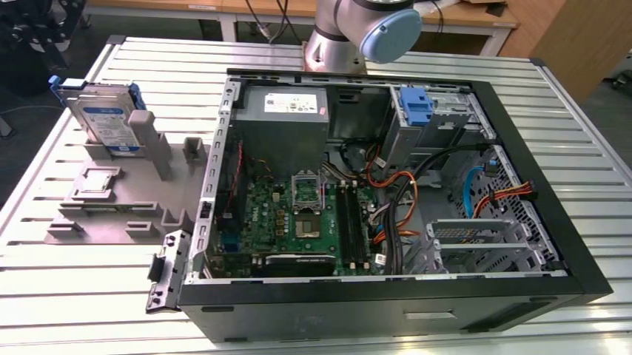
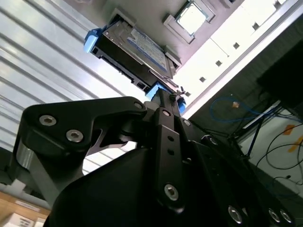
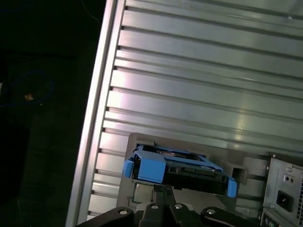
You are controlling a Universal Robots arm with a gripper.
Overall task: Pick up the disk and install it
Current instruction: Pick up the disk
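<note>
One silver disk (image 1: 103, 118), blue-bracketed and white-and-blue labelled, stands upright at the exterior view's left; whether the tool (image 2: 164, 97) nearby is open or closed cannot be told.

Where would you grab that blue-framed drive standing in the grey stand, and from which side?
Probably grip the disk by its two flat faces near the top edge, from above: it stands on edge in the grey stand, upper part free.

Bare slatted table (image 1: 44, 166) flanks the disk (image 1: 103, 122) (standing upright); a grey post (image 1: 150, 144) crowds one side.
</note>
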